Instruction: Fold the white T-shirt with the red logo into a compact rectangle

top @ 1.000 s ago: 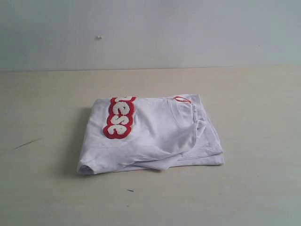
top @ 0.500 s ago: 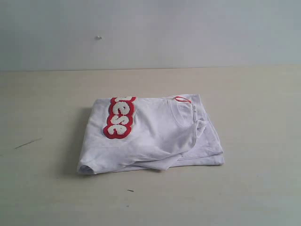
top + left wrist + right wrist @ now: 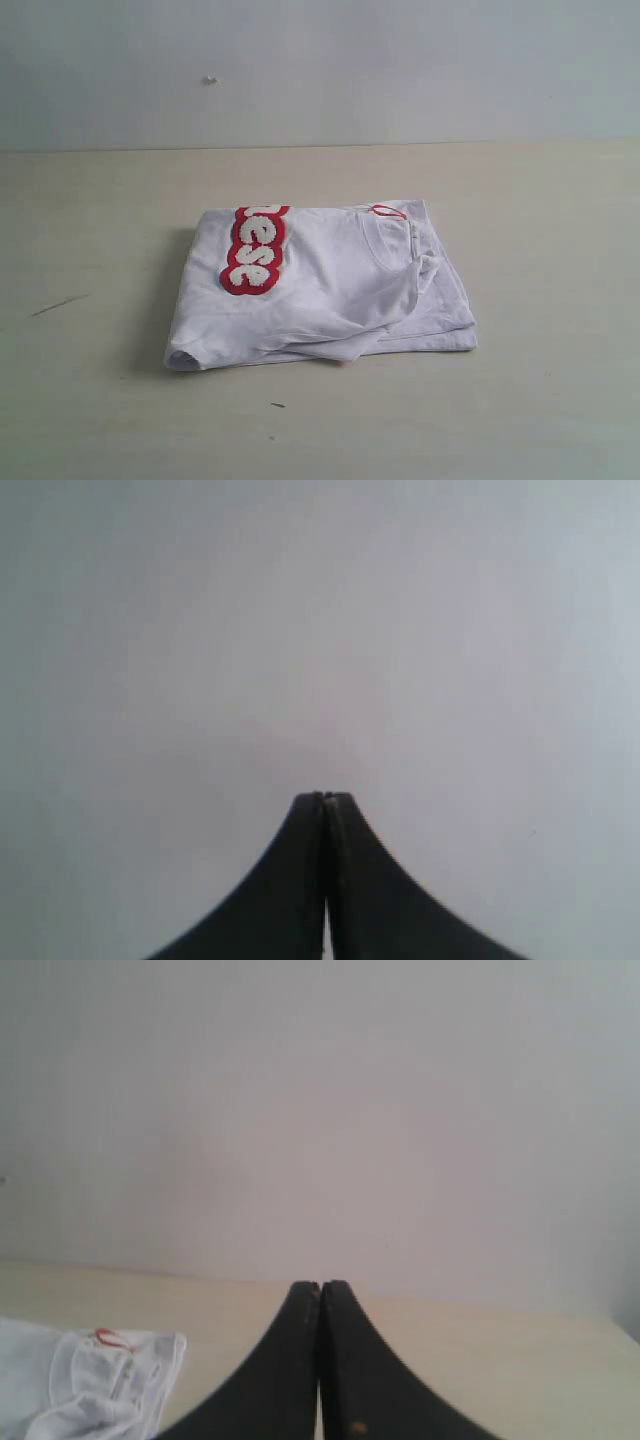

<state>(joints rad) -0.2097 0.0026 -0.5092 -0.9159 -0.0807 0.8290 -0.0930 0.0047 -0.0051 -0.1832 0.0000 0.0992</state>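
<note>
The white T-shirt lies folded into a rough rectangle in the middle of the table, its red-outlined fuzzy lettering on top at the left and the small orange neck tag at the back right. A corner of the T-shirt with the tag also shows in the right wrist view. Neither arm appears in the exterior view. My left gripper is shut with nothing in it, facing a plain wall. My right gripper is shut and empty, held off to the side of the shirt.
The beige table runs back to a pale wall. A dark streak marks the table at the left, and a small dark speck lies in front of the shirt.
</note>
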